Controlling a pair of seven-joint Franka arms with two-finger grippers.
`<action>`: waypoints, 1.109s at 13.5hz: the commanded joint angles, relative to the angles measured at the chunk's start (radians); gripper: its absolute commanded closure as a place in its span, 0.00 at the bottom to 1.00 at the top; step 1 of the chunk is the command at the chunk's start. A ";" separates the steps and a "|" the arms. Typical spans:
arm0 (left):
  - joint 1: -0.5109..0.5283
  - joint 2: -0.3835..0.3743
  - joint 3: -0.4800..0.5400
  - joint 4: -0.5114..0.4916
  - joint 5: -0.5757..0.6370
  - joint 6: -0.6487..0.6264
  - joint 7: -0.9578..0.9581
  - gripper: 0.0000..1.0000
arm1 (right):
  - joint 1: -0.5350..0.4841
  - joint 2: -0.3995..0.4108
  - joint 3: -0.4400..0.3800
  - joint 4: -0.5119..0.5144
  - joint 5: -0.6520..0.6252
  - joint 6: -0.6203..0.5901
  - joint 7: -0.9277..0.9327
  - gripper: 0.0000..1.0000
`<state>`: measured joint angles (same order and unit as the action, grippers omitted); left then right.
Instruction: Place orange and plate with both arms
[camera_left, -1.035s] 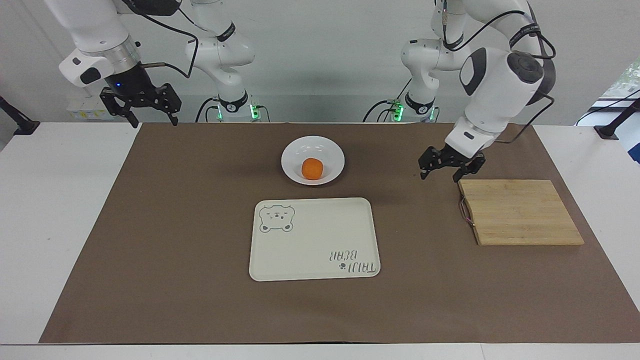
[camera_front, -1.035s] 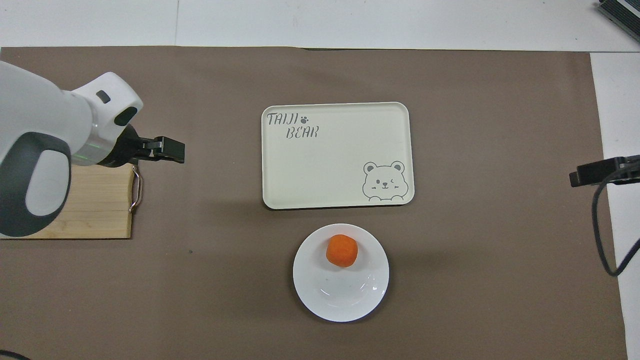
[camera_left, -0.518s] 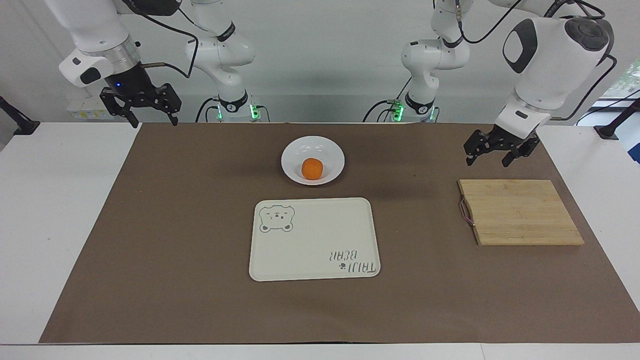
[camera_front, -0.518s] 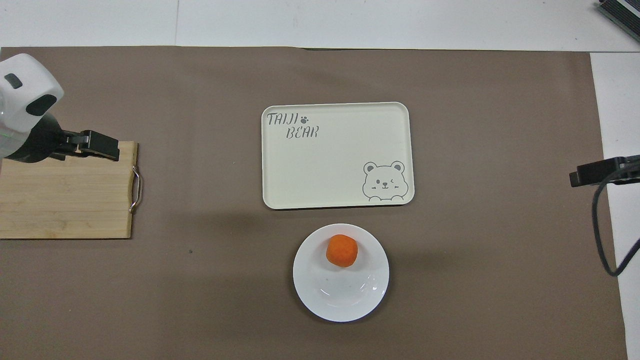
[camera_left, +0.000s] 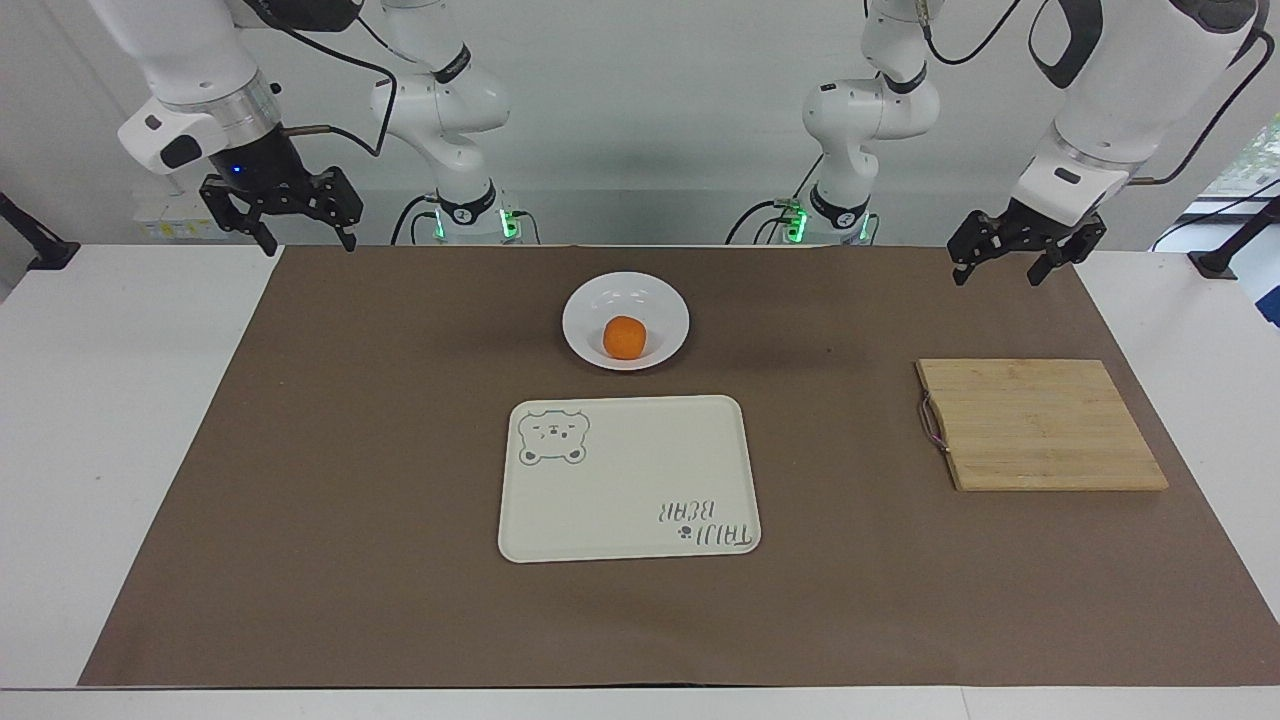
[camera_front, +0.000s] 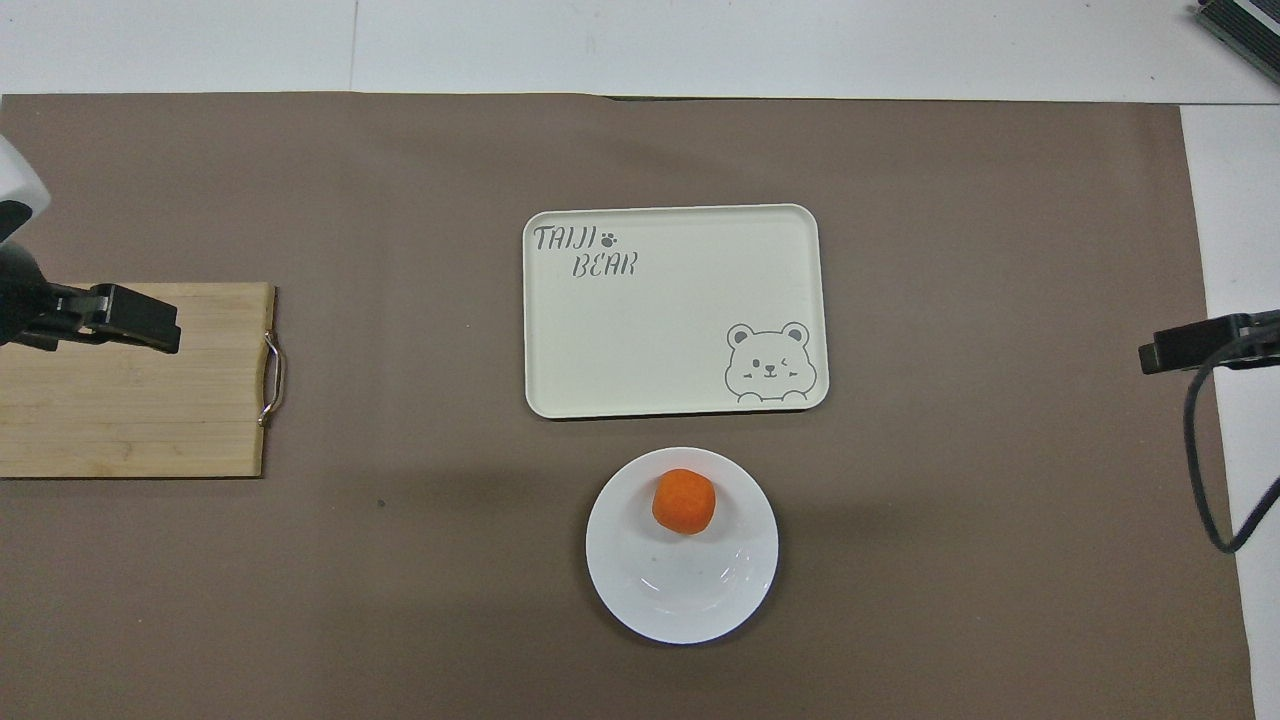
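Observation:
The orange rests inside the white plate, on the part of the dish toward the tray. The plate stands on the brown mat, nearer to the robots than the cream bear tray. My left gripper hangs open and empty in the air at the left arm's end of the mat, by the wooden board. At the mat's corner on the right arm's end my right gripper waits, raised, open and empty. Neither gripper touches the plate or the orange.
A cream rectangular tray with a bear drawing lies mid-mat with nothing on it. A wooden cutting board with a metal handle lies toward the left arm's end. The brown mat covers most of the white table.
My left gripper has risen and pulled away from the middle toward the left arm's end, now past the board's handle edge. The right arm, plate and orange have not moved.

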<state>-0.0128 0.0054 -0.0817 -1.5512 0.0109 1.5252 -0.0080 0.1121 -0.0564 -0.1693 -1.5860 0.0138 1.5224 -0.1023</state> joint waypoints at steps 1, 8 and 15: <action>0.016 0.024 -0.012 0.031 0.011 -0.028 0.014 0.00 | -0.003 -0.008 0.002 -0.005 0.020 0.004 0.013 0.00; 0.014 0.024 -0.012 0.031 0.011 -0.028 0.010 0.00 | -0.015 -0.016 -0.012 -0.008 0.020 -0.047 0.001 0.00; 0.016 0.024 -0.012 0.031 0.011 -0.028 0.010 0.00 | 0.026 -0.005 -0.001 -0.261 0.331 0.160 -0.025 0.00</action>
<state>-0.0083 0.0158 -0.0840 -1.5494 0.0109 1.5229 -0.0071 0.1216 -0.0515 -0.1724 -1.7345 0.2588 1.5859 -0.1084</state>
